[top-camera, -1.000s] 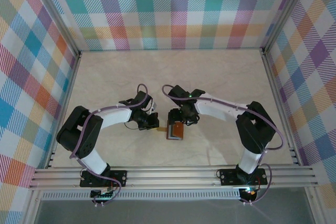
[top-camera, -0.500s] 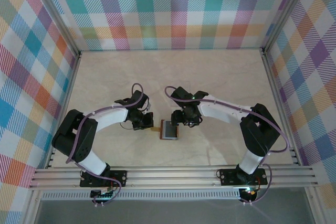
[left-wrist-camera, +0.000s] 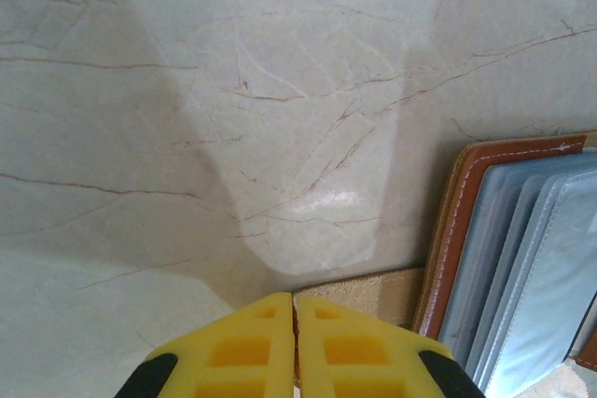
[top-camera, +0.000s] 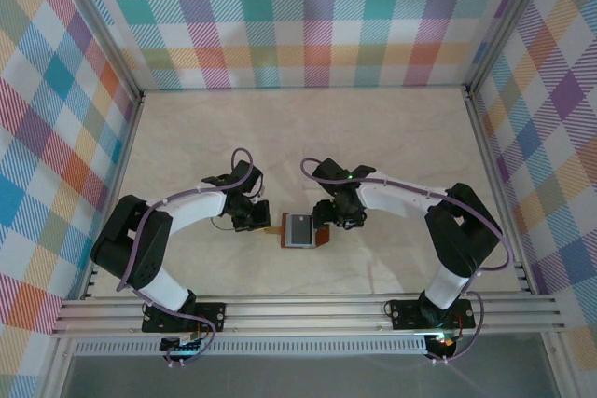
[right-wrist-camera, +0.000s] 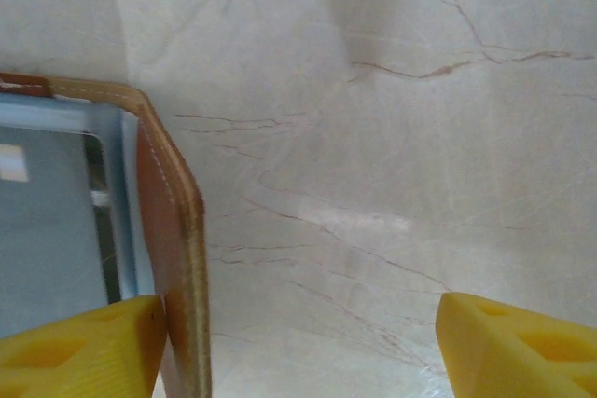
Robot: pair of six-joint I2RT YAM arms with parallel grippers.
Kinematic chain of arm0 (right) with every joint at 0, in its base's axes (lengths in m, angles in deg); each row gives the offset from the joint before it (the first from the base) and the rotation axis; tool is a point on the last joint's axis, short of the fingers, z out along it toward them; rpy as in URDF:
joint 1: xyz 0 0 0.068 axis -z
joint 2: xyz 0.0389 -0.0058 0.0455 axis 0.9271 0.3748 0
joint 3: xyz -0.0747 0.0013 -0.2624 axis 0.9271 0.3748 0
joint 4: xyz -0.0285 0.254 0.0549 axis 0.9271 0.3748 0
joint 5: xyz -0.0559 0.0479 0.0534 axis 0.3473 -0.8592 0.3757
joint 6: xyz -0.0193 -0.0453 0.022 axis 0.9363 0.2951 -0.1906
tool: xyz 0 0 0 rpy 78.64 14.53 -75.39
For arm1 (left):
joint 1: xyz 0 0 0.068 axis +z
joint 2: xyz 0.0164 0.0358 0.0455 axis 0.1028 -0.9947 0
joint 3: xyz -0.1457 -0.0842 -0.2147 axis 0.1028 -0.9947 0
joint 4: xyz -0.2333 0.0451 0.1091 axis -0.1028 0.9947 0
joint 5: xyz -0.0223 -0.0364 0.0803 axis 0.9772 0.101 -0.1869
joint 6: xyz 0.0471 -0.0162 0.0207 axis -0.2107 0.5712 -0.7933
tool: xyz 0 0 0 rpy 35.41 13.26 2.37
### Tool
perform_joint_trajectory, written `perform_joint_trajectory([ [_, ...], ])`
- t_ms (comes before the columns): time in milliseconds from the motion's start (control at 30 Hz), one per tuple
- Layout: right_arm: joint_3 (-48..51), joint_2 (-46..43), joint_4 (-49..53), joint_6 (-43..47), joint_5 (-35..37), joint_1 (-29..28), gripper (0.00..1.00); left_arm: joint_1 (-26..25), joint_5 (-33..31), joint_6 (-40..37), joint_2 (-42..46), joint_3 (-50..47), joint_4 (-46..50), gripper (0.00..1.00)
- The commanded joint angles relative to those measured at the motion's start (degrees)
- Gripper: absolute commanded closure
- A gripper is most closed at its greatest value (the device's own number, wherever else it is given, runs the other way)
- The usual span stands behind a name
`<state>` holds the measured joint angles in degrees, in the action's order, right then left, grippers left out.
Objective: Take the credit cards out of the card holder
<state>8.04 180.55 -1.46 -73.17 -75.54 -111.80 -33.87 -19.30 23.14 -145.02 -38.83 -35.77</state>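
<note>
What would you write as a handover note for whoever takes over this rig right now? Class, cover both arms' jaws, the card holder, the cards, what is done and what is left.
The card holder lies open on the table between the two arms.
The credit cards seem to be tucked in its grey-blue pockets.
The left gripper: jaws shut, at the strap tab; I cannot tell whether they pinch it.
The right gripper: jaws open, astride the holder's edge on that arm's side.
Done: holder opened.
Left: pulling every card out.
</note>
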Motion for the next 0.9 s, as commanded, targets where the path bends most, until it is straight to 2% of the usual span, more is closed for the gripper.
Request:
perform_joint_trajectory([
  [0, 1.56, -0.55, -0.56, 0.88, 0.31, 0.48, 0.22, 0.46, 0.53, -0.25, -1.25, 0.19, 1.93, 0.91],
  [400, 3.88, 2.05, -1.56, 1.05, 4.48, 0.48, 0.11, 0.37, 1.05, 0.09, -1.94, 0.55, 1.47, 0.89],
  [733, 4.23, 2.81, -1.01, 1.32, 5.52, 0.42, 0.10, 0.37, 0.90, 0.07, -2.20, 0.50, 1.53, 0.89],
  [867, 4.15, 0.42, -0.74, 1.10, 4.32, 0.43, 0.10, 0.37, 0.91, 0.24, -1.34, 1.00, 1.89, 0.87],
])
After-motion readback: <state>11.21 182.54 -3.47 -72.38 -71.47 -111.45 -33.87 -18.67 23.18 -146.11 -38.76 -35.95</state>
